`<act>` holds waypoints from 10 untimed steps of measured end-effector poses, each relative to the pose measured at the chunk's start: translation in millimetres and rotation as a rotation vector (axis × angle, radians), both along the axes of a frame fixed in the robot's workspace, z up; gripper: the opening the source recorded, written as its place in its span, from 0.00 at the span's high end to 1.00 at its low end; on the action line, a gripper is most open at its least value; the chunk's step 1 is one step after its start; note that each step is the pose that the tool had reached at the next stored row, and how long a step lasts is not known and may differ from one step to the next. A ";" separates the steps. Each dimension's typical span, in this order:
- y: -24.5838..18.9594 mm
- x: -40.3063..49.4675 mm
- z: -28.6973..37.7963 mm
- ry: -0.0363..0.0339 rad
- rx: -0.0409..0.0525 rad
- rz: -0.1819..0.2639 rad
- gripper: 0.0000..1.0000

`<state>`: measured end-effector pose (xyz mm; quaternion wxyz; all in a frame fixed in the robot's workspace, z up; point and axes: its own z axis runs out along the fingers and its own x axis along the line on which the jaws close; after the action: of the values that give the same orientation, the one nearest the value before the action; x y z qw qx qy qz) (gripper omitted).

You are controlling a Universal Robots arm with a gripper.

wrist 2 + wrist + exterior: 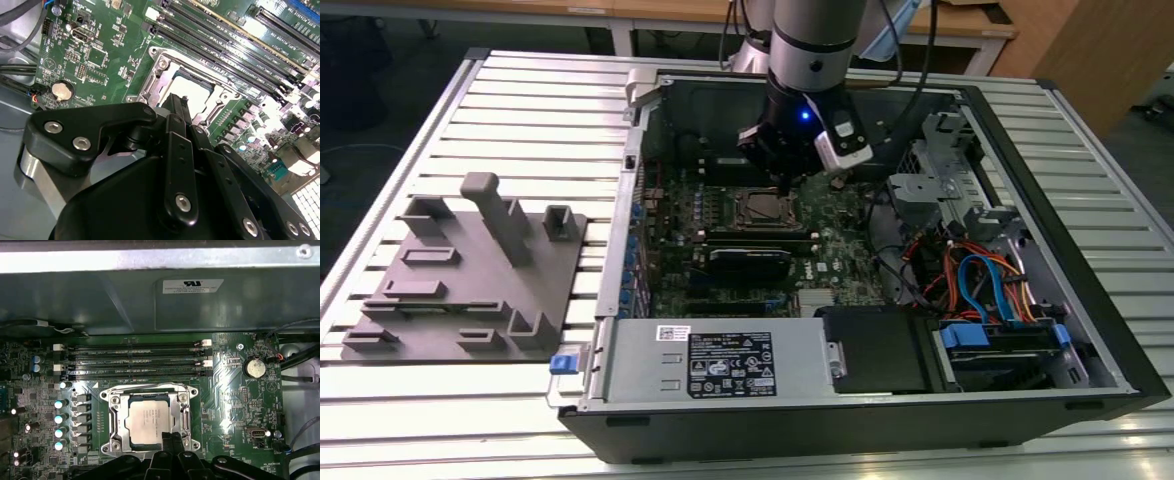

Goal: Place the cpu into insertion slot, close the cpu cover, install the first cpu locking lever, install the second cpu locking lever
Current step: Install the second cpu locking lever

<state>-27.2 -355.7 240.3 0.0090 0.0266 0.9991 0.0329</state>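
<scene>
While my arm reaches down into the open computer case (1067,330), my pincer (781,180) hangs just above the green motherboard (834,250), right at one edge of the insertion slot (758,208). Seen from the first wrist view, the cpu (148,420) already lies flat in the insertion slot (112,447), its dull silver top facing up, and the cpu cover (181,415) sits closed down around it so that the chip shows through the square window. My fingertips (172,440) stand pressed close together at the near rim of that cover, touching or almost touching it; I cannot tell which, and nothing is gripped between them. From the second wrist view the black links of my pincer (175,107) block much of the socket, yet the cpu cover (155,82) and a strip of the cpu (192,90) show beyond the tips. Beside the socket run 4 long black memory slots (135,360), and a round coin battery (255,367) sits on the board well apart from the chip. Outside the case, toward the exterior view's left, a grey fixture tray (467,275) rests on the slatted table (534,110).
</scene>
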 end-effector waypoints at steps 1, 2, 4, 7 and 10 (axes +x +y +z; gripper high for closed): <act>0.0 0.0 0.8 0.0000 0.0002 0.000 0.90; 0.1 0.1 1.9 -0.0001 0.0002 0.000 0.90; 0.1 0.0 3.9 -0.0001 0.0002 0.000 0.90; 0.1 0.1 4.7 -0.0002 0.0004 0.000 0.90; -0.5 0.1 4.9 0.0000 0.0004 0.000 0.90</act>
<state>-27.1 -356.2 245.1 0.0090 0.0266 0.9991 0.0332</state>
